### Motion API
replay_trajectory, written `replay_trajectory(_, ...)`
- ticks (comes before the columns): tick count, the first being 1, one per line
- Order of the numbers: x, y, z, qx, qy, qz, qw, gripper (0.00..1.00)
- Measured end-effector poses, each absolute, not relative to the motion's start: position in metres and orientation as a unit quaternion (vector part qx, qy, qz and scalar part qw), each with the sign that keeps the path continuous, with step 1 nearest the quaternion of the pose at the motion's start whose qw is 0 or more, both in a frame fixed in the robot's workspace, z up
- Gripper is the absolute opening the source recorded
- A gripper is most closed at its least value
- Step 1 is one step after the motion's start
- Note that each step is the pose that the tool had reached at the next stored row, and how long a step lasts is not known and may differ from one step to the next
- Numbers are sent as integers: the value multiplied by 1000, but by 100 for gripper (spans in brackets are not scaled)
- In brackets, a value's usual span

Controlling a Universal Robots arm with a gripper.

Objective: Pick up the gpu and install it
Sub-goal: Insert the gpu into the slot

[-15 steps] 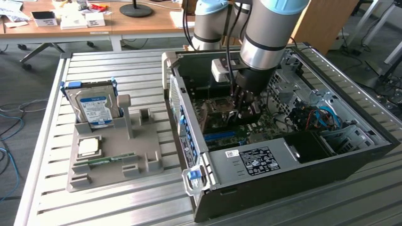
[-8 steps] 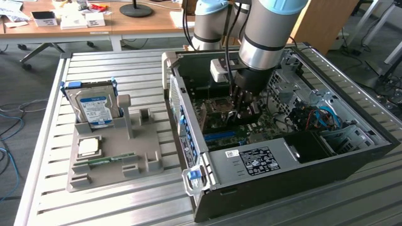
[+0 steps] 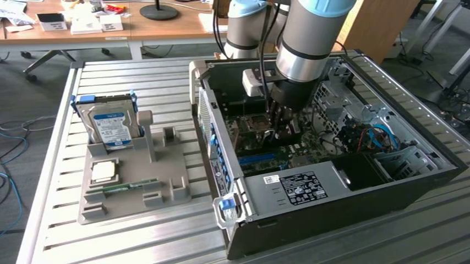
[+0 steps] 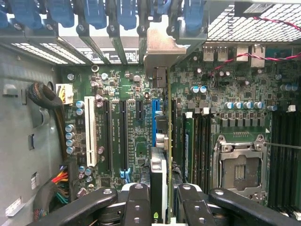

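Observation:
In the wrist view the gpu (image 4: pixel 159 165) appears edge-on, a thin green card with a black cooler. It stands upright, lined up along the blue expansion slot (image 4: pixel 154 113) of the motherboard (image 4: pixel 131 122). Its silver bracket (image 4: pixel 162 47) reaches the case's rear slot openings. My gripper (image 4: pixel 162 209) is shut on the gpu, one black finger (image 4: pixel 136 202) on each side. In the exterior view the gripper (image 3: pixel 281 127) is down inside the open computer case (image 3: pixel 331 209). Whether the card sits in the slot I cannot tell.
The empty CPU socket (image 4: pixel 242 165), the memory slots (image 4: pixel 197 141) and a cable bundle (image 4: pixel 51 108) lie close by inside the case. On the exterior view's left, a grey tray (image 3: pixel 125 203) holds a hard drive (image 3: pixel 110 124), a CPU chip (image 3: pixel 103 171) and a memory stick (image 3: pixel 129 186).

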State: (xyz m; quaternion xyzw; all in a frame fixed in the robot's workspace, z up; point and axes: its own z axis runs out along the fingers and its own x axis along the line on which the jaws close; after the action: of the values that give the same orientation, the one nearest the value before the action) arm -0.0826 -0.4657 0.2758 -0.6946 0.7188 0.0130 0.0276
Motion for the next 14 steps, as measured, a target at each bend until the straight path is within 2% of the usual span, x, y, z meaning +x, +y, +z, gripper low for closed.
replay_trajectory(14, -83, -466, 276, -695, 719, 13, 28, 27)
